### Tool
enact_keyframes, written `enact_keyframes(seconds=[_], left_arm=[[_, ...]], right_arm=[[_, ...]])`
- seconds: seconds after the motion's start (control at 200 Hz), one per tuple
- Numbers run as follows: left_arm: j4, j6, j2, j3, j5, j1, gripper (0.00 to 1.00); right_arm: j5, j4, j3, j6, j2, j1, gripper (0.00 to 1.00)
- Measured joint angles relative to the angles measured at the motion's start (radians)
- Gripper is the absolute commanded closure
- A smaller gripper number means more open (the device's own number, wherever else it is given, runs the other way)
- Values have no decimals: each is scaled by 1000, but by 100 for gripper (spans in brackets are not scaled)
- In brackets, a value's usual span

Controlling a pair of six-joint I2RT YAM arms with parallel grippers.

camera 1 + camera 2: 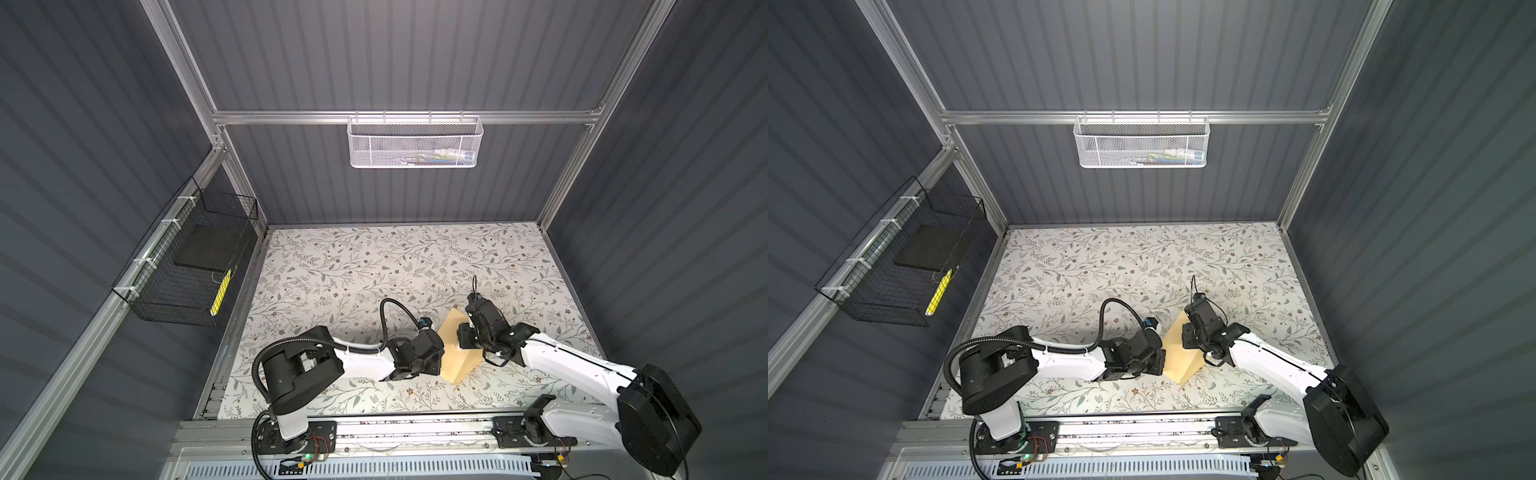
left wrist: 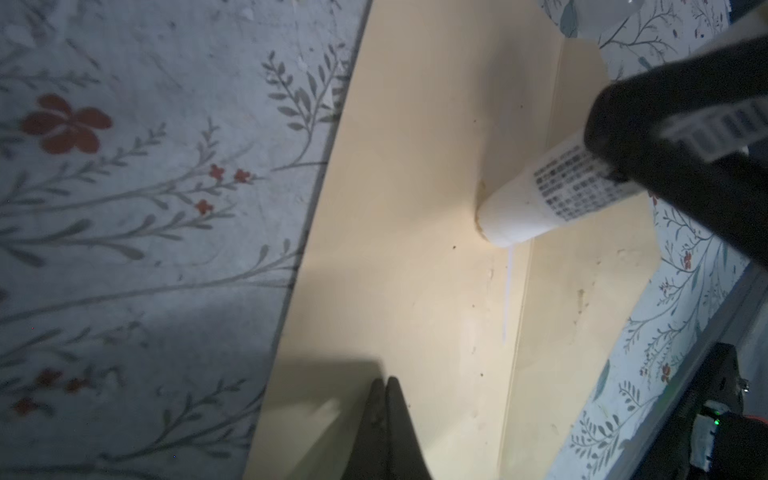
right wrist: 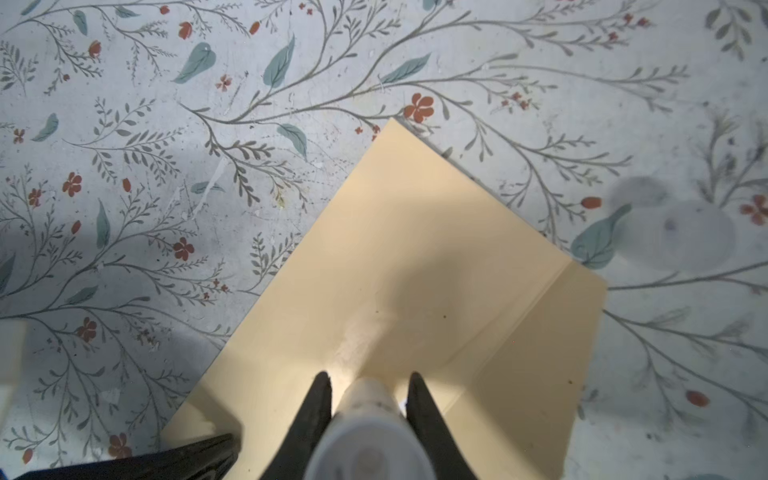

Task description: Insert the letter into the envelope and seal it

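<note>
Sealing step in hand, we judge. The right gripper (image 3: 370, 376) is clamped on a white tube (image 3: 368, 411), a finger on each side; the tube's tip touches the envelope (image 3: 415, 249) just ahead of those fingers, right beside the fold of the flap (image 3: 540, 353). The flap lies open and flat on the table (image 3: 208, 124), off to one side of the tube.

The left gripper (image 2: 384, 382) has its jaws together, gripping nothing; its tips sit over the envelope near one edge, seemingly pinning it, though we cannot confirm contact. In both top views the envelope (image 1: 452, 361) (image 1: 1177, 363) lies flat between the two grippers.

The letter is not visible anywhere; we take it as already inside. A thin white streak (image 2: 508, 291) runs along the fold from the tube tip; glue or paper edge, cannot tell.

Next move, we reckon: drag the tube along the flap with light, even pressure while the left gripper holds the envelope down; then lift off, fold the flap over, press it shut.
</note>
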Motion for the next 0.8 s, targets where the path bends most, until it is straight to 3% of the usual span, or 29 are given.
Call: enact_keyframes(seconds=[0.795], left_arm=[[5, -17, 1, -2, -3, 0, 100]], right_arm=[[27, -5, -114, 203, -154, 180, 100]])
